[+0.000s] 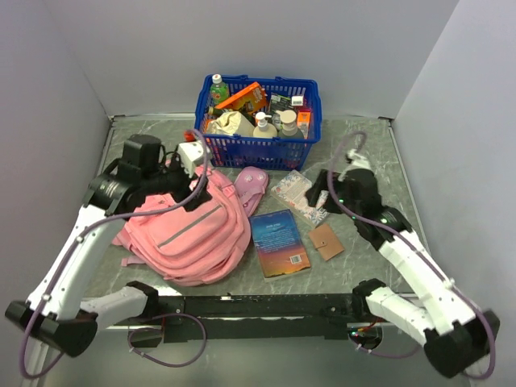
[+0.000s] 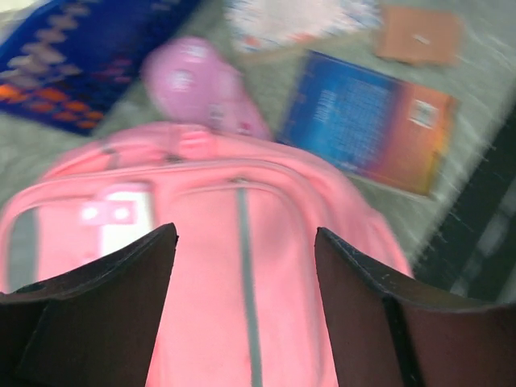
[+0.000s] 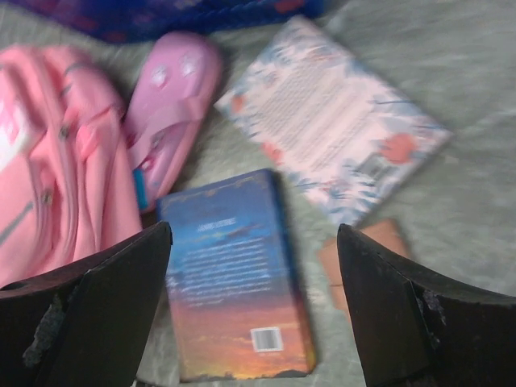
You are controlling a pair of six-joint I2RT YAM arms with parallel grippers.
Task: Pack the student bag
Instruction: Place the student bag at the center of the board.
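The pink student bag [image 1: 189,234] lies flat on the table at the left, front pockets and grey zip trims up. It fills the left wrist view [image 2: 242,242] and shows at the left of the right wrist view [image 3: 48,161]. My left gripper [image 1: 193,192] hovers over the bag's top end, open and empty [image 2: 244,232]. My right gripper [image 1: 321,192] is open and empty [image 3: 254,230] above the table to the right of the bag. It hangs near a blue book with a sunset cover [image 3: 234,282].
The blue book [image 1: 279,242] lies right of the bag. A small pink pencil case [image 1: 251,181], a floral book [image 1: 294,191] and a brown card [image 1: 326,240] lie near it. A blue basket [image 1: 250,149] full of bottles and packets stands at the back.
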